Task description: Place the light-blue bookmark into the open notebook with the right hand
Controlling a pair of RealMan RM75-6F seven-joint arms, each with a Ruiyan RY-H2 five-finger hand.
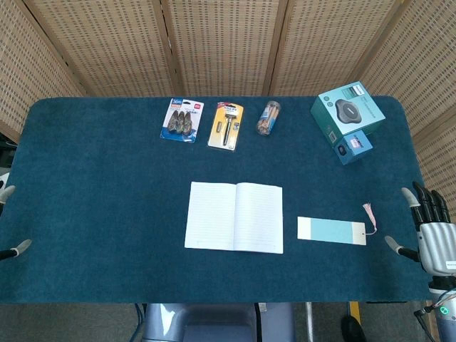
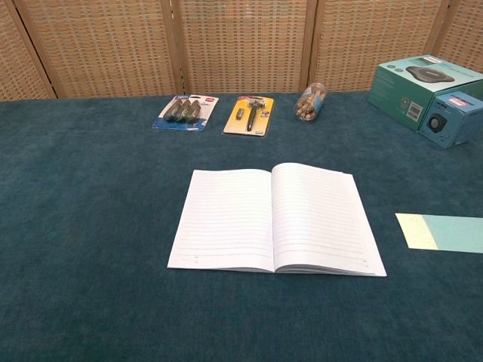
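While the open notebook (image 1: 234, 217) lies flat near the middle of the blue-carpeted table (image 1: 92, 164), the light-blue bookmark (image 1: 332, 231) is seen just beside it to the right, apart from it, flat on the cloth. A cream strip is shown at the bookmark's left end & a pink tassel (image 1: 370, 214) at its right end. In the chest view only the bookmark's left part is caught, at the right edge of frame.

The right hand (image 1: 429, 229) is held at the table's right edge, near the tassel end but not touching the bookmark; fingers are spread & extended, thumb out to the side, nothing is held. Of the left hand (image 1: 10, 222) only a couple of fingertips are visible at the left edge of the head view, so its state can't be told. Neither hand is shown in the chest view.

Along the far side are laid, left to right: a blister pack of clips (image 1: 182, 120), a yellow carded razor pkg (image 1: 226, 125), a clear tube of small sticks (image 1: 268, 117), a teal box (image 1: 348, 112) w/ a small blue box (image 1: 353, 146) touching it in front. A wicker screen (image 1: 221, 43) is set behind.
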